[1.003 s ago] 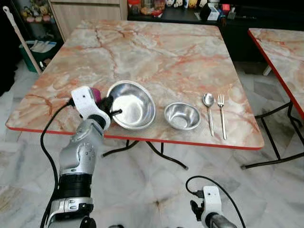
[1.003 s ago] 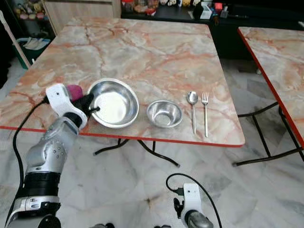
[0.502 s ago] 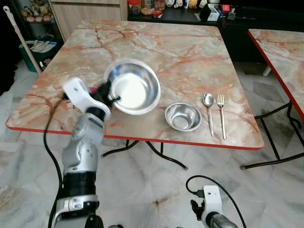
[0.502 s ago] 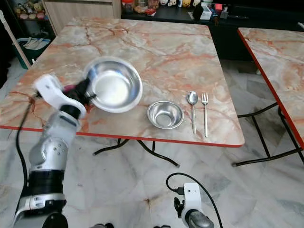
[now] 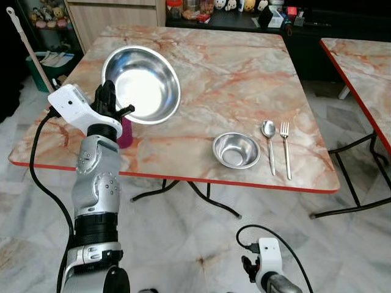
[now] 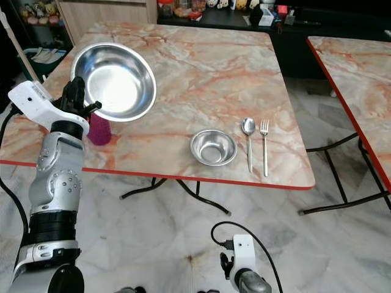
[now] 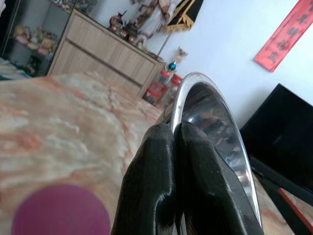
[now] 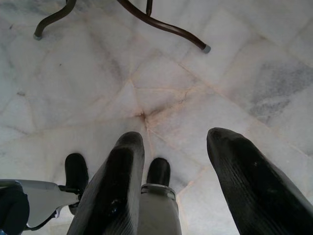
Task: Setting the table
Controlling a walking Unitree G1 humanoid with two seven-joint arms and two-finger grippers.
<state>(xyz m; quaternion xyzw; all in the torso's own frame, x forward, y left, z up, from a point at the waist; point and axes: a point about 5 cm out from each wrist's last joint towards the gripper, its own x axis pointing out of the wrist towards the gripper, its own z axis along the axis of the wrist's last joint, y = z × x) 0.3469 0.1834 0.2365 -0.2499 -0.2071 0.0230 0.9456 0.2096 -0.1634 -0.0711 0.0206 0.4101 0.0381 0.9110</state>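
Note:
My left gripper [image 5: 117, 105] is shut on the near rim of a large steel bowl [image 5: 142, 84], held tilted in the air above the table's left side; the same bowl [image 7: 215, 132] fills the wrist view beside the black fingers [image 7: 161, 186]. A purple cup [image 5: 125, 132] stands on the marble table [image 5: 232, 67] just under the gripper. A small steel bowl [image 5: 235, 149] sits near the front edge, with a spoon [image 5: 269, 143] and a fork [image 5: 285, 146] to its right. My right gripper [image 8: 181, 191] hangs low over the floor, open and empty.
A second marble table [image 5: 360, 67] stands at the right. A cabinet and dark shelves with small items [image 5: 201, 9] line the back. A green bin [image 5: 47, 64] and a broom handle [image 5: 24, 43] are at the far left. Metal table legs [image 5: 201, 195] cross beneath.
My left gripper has lifted the large bowl off the table and carried it up and to the left, uncovering the purple cup. The right arm has stayed low.

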